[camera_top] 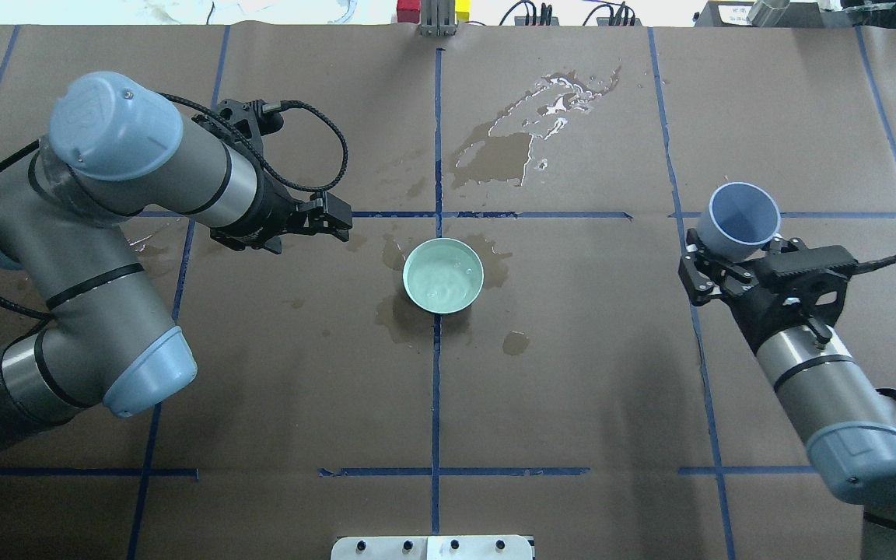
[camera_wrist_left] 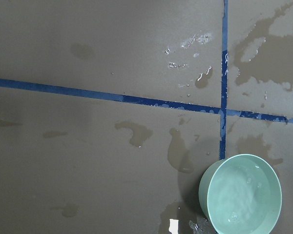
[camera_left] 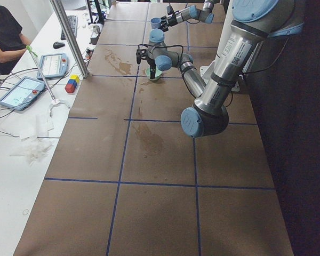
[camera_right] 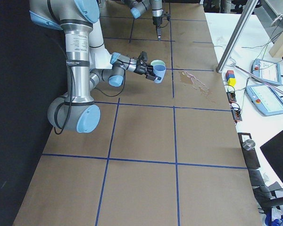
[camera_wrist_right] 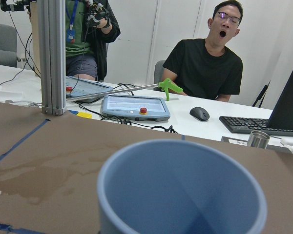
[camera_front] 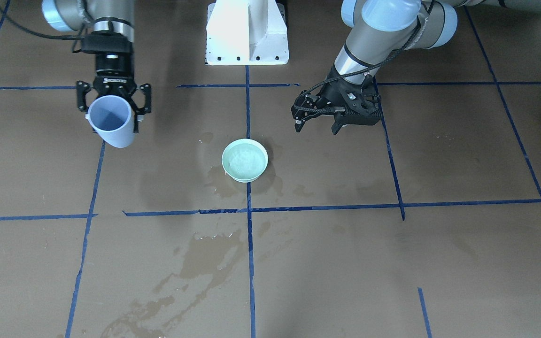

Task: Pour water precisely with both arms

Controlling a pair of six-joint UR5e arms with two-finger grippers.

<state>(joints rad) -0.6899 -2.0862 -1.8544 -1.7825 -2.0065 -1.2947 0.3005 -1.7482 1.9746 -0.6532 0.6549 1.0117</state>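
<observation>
A mint-green bowl (camera_front: 244,160) stands on the brown table at the centre cross of blue tape; it also shows in the overhead view (camera_top: 443,276) and the left wrist view (camera_wrist_left: 241,200). Water (camera_wrist_left: 239,197) lies in it as a faint rippling sheen. My right gripper (camera_front: 112,117) is shut on a pale blue cup (camera_front: 111,121), held tilted above the table well to the bowl's side (camera_top: 742,218). The cup's inside (camera_wrist_right: 185,195) looks empty. My left gripper (camera_front: 316,127) is open and empty, hanging above the table beside the bowl (camera_top: 341,222).
Dark wet stains (camera_top: 495,155) spread around the bowl and toward the far edge. The white pedestal (camera_front: 247,33) stands at the robot's side. A metal post (camera_wrist_right: 49,53), tablets and two operators are beyond the far edge.
</observation>
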